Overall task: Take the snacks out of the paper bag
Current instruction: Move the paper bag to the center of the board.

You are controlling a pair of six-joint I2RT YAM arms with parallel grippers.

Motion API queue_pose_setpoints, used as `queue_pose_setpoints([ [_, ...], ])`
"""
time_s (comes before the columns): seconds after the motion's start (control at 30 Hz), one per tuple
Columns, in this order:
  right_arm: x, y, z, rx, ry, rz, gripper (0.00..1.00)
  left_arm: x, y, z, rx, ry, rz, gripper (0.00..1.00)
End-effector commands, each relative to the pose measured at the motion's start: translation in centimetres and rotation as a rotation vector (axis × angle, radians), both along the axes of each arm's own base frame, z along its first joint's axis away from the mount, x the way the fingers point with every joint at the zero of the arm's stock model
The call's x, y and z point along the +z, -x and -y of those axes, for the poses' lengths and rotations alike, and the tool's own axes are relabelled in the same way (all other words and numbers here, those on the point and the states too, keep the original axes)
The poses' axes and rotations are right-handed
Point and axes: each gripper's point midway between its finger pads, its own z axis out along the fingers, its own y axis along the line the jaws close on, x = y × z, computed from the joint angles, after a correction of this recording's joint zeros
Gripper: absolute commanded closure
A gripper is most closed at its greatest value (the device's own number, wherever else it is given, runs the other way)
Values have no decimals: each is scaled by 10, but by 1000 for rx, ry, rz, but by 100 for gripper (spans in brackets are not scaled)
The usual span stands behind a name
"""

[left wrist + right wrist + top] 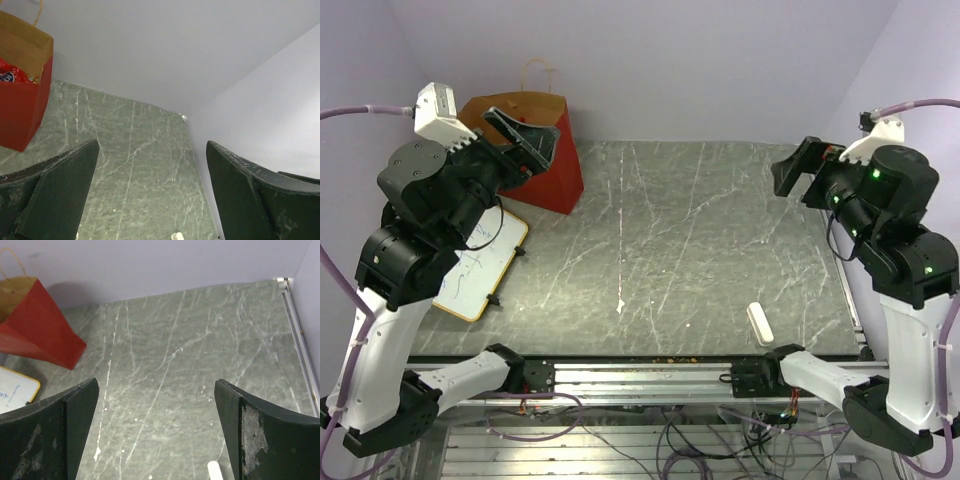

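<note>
Here, the bag (558,178) is standing in the upper left of the overhead frame, close to the back wall and the table's (700,250) left edge, leaning slightly. It is showing red outside and brown inside, with a tan loop handle above the rim. In the left wrist view a red crinkly packet (12,75) is peeking from its mouth. The left gripper (525,140) is hovering across the bag's top, fingers spread, holding nothing. The right gripper (792,170) is hanging at the upper right near the table's edge, likewise spread. Grey marbled surface is lying open between them. A whiteboard (480,265) is lying below the bag, and a white block (759,322) is resting near the lower right edge.
</note>
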Motion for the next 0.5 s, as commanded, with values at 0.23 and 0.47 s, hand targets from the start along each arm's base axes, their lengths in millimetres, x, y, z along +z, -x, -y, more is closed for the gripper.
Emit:
queue_pose_setpoints([
  [0.23,-64,-42,-14,-52,-10,-146,0,-32,-31,-6,85,-90,-92,1],
  [0.47,-107,-87,-34,-9,57,-198,0,-60,-80,-14,154,-142,-179,1],
])
